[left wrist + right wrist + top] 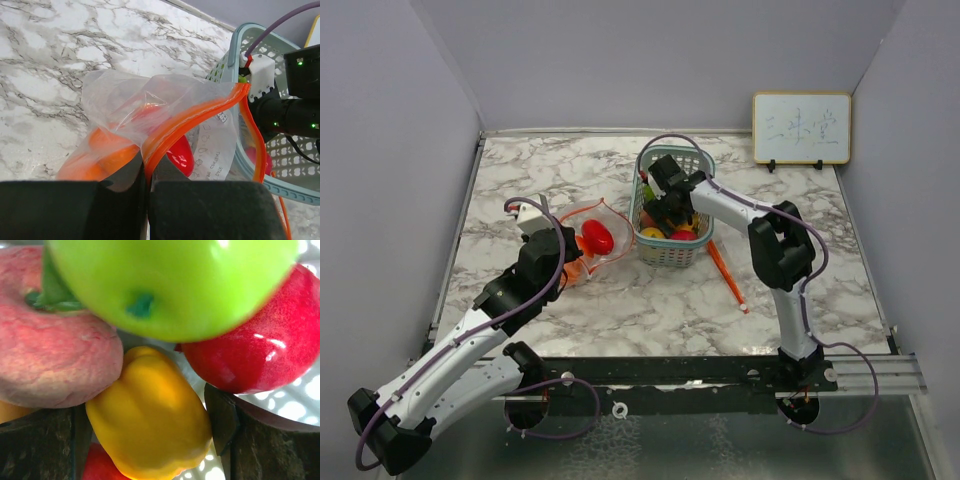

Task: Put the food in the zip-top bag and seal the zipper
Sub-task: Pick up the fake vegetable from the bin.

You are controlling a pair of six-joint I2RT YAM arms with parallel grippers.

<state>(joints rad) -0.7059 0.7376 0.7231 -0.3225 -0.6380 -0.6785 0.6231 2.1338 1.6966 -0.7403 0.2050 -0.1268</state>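
My left gripper (146, 186) is shut on the orange zipper edge of the clear zip-top bag (165, 100), holding its mouth up beside the basket. A red fruit (180, 155) and an orange one (100, 155) lie inside the bag (592, 238). My right gripper (665, 215) reaches down into the teal basket (696, 160), open. A yellow pepper (150, 415) sits between its fingers (250, 440). Around it lie a green apple (175, 285), a red fruit (250, 355) and a pink peach (50, 355).
An orange stick-like thing (728, 275) lies on the marble table (650, 310) just right of the basket. A small whiteboard (801, 128) stands at the back right. The right arm (295, 110) crosses over the basket rim (235, 55).
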